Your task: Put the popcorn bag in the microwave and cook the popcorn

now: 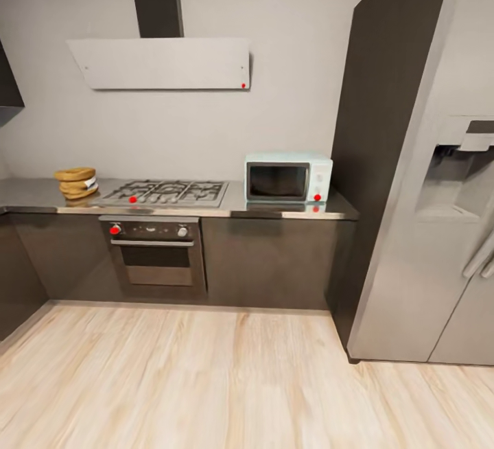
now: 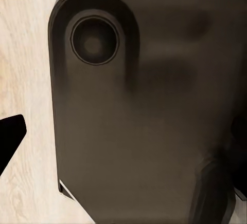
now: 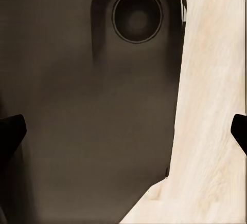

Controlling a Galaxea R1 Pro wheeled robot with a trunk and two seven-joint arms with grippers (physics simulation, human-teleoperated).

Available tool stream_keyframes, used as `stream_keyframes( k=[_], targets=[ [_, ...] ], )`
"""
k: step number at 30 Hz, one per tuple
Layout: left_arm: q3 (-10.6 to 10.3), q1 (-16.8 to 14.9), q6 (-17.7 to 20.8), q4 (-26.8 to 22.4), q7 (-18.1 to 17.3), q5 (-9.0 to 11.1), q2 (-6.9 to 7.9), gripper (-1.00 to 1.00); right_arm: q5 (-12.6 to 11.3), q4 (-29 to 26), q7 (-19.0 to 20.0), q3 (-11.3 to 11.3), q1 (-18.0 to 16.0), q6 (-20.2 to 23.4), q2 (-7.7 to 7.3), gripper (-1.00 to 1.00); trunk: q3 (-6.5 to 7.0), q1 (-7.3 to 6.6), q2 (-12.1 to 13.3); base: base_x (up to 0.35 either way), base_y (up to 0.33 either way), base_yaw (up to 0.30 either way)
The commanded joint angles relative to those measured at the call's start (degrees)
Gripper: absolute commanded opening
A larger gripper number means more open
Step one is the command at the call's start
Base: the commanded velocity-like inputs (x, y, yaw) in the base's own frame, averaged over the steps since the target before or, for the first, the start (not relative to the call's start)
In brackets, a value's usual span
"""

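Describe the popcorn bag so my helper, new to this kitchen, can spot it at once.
Find the grey countertop that runs from the tall fridge leftward. Pass the mint-blue microwave and the gas hob; the popcorn bag sits just left of the hob. It is the lone squat, tan, crumpled sack there, with bulging folds.

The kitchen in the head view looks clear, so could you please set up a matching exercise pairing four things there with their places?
Things:
1. microwave
2. popcorn bag
3. built-in oven
4. refrigerator

Places:
A. under the gas hob
B. on the countertop, at its right end
C. on the floor, right of the counter run
D. on the countertop, left of the hob

Pairs: 1-B, 2-D, 3-A, 4-C
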Motion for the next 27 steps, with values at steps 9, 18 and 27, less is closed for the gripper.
stream_keyframes(
  k=[9, 18, 27],
  targets=[
    [-0.05, 0.01, 0.08, -0.06, -0.04, 0.28, 0.02, 1.00, 0.04, 0.00, -0.01, 0.09, -0.01, 0.01, 0.00, 1.00, -0.04, 0.03, -0.02, 0.325, -0.006, 0.000],
    [-0.05, 0.01, 0.06, -0.06, -0.04, 0.20, 0.04, 1.00, 0.04, 0.00, -0.01, 0.09, -0.01, 0.01, 0.00, 1.00, -0.04, 0.03, -0.02, 0.327, 0.000, 0.000],
    [0.00, 0.01, -0.01, -0.06, -0.04, 0.16, 0.05, 1.00, -0.42, 0.00, -0.01, -0.11, -0.01, -3.48, 0.00, 1.00, -0.04, 0.03, -0.02, 0.326, 0.000, -0.018]
  ],
)
